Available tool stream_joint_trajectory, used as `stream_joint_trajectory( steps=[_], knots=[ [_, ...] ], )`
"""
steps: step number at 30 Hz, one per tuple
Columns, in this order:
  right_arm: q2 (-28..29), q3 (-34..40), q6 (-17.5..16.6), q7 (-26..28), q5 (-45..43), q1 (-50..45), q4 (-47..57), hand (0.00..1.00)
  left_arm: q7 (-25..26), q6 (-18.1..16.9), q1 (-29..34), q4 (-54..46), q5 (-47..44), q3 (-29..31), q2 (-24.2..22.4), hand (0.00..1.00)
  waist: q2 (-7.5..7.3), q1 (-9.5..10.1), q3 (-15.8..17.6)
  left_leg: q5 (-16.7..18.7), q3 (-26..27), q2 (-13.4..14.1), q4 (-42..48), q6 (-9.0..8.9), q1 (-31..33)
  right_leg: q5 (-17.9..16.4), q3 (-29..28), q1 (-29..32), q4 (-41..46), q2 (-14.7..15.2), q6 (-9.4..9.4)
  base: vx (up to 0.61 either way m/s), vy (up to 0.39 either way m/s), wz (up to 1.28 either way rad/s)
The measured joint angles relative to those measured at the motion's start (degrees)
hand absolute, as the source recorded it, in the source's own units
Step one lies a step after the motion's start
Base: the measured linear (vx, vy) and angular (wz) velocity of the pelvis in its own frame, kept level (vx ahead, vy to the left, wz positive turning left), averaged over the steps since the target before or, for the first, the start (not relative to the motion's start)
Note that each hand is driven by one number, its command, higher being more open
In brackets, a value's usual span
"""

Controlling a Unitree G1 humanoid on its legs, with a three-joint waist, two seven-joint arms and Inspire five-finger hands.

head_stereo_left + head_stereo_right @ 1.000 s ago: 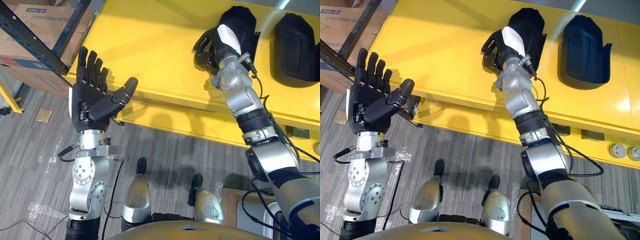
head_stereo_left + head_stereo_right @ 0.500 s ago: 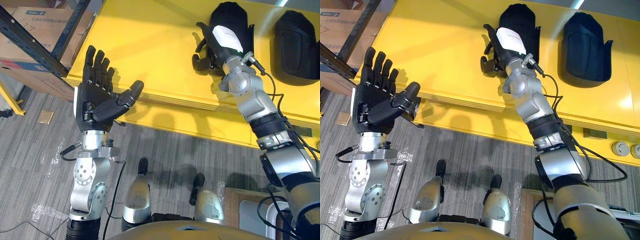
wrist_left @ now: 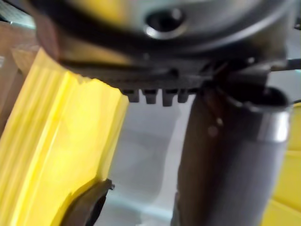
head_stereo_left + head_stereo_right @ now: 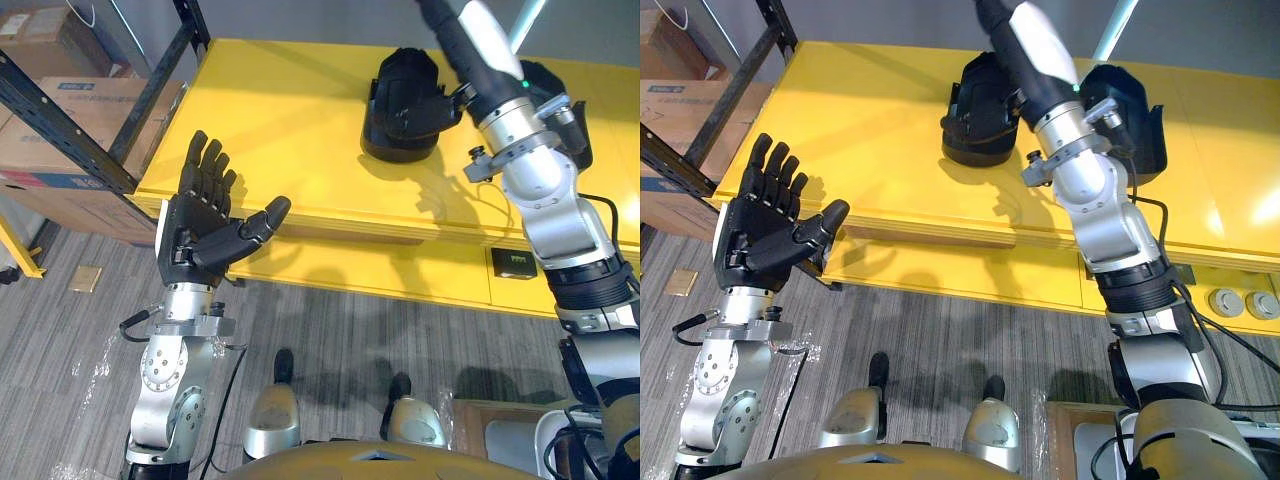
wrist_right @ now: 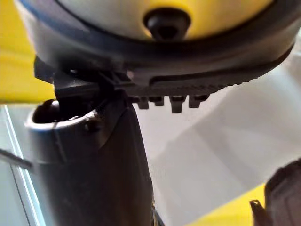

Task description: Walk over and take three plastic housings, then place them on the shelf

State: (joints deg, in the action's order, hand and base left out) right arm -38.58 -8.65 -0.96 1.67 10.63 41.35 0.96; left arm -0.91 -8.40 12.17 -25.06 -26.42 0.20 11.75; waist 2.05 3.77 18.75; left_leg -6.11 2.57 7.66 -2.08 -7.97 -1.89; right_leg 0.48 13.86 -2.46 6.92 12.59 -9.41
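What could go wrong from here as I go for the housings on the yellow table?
1. The right hand is up over the yellow table, and its arm crosses in front of the right housing, partly hiding it. Lowering blind could knock it or the left housing out of place.
2. The left hand is held open, palm inward, by the table's front edge, near the dark shelf frame. A forward swing may clip either.

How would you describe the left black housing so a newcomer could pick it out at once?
Start at the yellow table and look to its far side, left of the robot's raised right arm. The black plastic housing there lies mostly in view, on the side toward the dark shelf frame; its twin is partly hidden behind that arm.
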Motion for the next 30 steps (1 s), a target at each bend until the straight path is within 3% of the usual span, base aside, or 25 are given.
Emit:
stream_joint_trajectory(
  steps=[7,11,13,18,25,30],
  knots=[
    [1.5,2.3,1.0,-2.3,-0.4,-4.8,0.1,1.00,-0.7,1.4,1.1,0.2,0.0,-0.2,0.0,1.00,-0.27,-0.13,-2.0,-0.1,0.2,0.0,-1.2,0.07,-0.9,0.0,0.1,-0.7,-0.6,-0.1,-0.07,0.00,0.000,0.00],
    [7.6,7.4,4.6,-6.6,-7.4,-7.1,-0.1,1.00,-0.6,2.2,2.0,0.2,0.0,-0.6,0.0,1.00,-0.03,-0.20,-2.2,-0.1,0.2,-0.1,-1.2,0.07,-1.1,0.0,0.0,-0.8,-0.7,-0.1,-0.07,0.00,0.000,0.00],
    [9.7,8.2,4.8,-8.1,-7.8,-7.5,-0.2,1.00,-0.5,2.2,2.0,0.2,0.0,-0.6,0.0,1.00,0.10,-0.49,-2.3,-0.1,0.2,-0.1,-1.2,0.07,-1.2,0.0,-0.1,-0.8,-0.7,-0.1,-0.07,0.00,0.000,0.00],
    [12.1,8.2,0.4,-8.7,-5.1,-11.0,0.4,1.00,-0.6,2.2,1.9,0.2,0.0,-2.2,-0.8,1.00,0.67,-1.04,-2.6,-0.1,0.3,0.0,-1.3,0.06,-1.1,0.0,-0.1,-0.7,-0.7,-0.1,-0.02,0.00,0.000,0.00],
    [15.0,7.7,-4.6,-6.5,3.6,-24.0,9.6,1.00,-0.3,2.0,3.5,-0.2,0.0,-2.0,-1.9,1.00,0.89,-1.43,-2.8,-0.1,0.8,-0.1,-2.2,0.06,-1.7,0.0,-0.4,-0.7,-1.0,-0.1,-0.02,0.01,-0.002,-0.02],
    [15.0,7.3,-4.8,-5.1,5.4,-27.0,9.6,1.00,-0.3,2.0,4.3,-0.2,0.0,-1.6,-1.9,1.00,0.89,-2.16,-2.9,0.0,0.8,0.0,-2.2,0.00,-1.6,0.0,-0.4,-0.7,-1.1,-0.2,-0.01,0.00,0.000,0.00]
  ],
)
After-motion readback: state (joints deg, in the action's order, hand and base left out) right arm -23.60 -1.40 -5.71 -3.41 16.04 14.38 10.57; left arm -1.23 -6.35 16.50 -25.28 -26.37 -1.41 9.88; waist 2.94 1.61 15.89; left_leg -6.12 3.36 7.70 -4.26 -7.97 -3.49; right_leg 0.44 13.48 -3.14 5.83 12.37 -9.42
